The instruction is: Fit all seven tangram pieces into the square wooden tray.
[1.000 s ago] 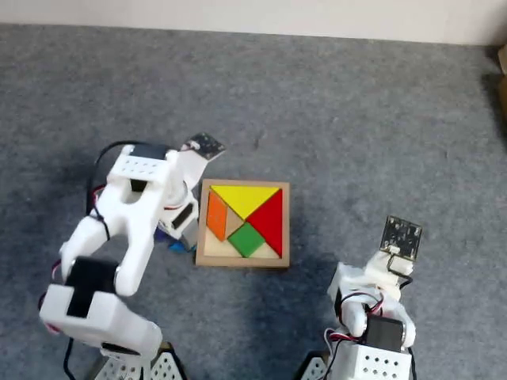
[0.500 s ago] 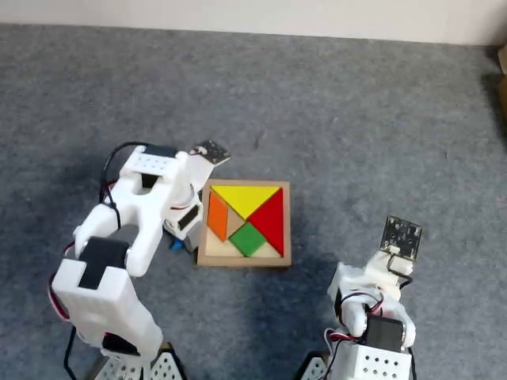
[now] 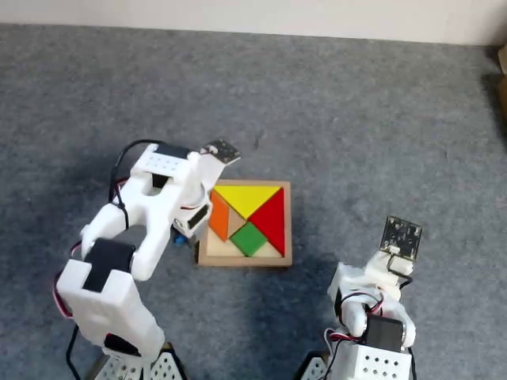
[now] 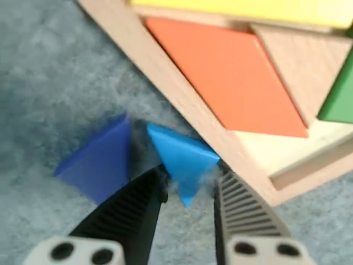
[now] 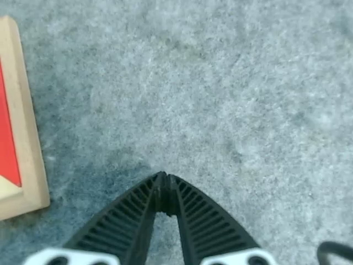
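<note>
The left gripper (image 4: 190,185), fingers apart, straddles a corner of a small light blue triangular piece (image 4: 182,156) lying on the grey carpet (image 4: 44,66) just outside the rim of the square wooden tray (image 4: 160,77), with a dark blue triangular piece (image 4: 99,164) just beside it. The tray holds a yellow triangle (image 3: 245,198), an orange parallelogram (image 4: 231,83), a red triangle (image 3: 272,220) and a green square (image 3: 248,237). The right gripper (image 5: 164,194), fingers pressed together, hangs over the carpet apart from the tray.

A grey, felt-like carpet (image 3: 356,119) covers the whole work surface. Along its far edge runs a pale, plain strip (image 3: 253,16). At the right border a small brown object (image 3: 503,75) shows, too little to identify.
</note>
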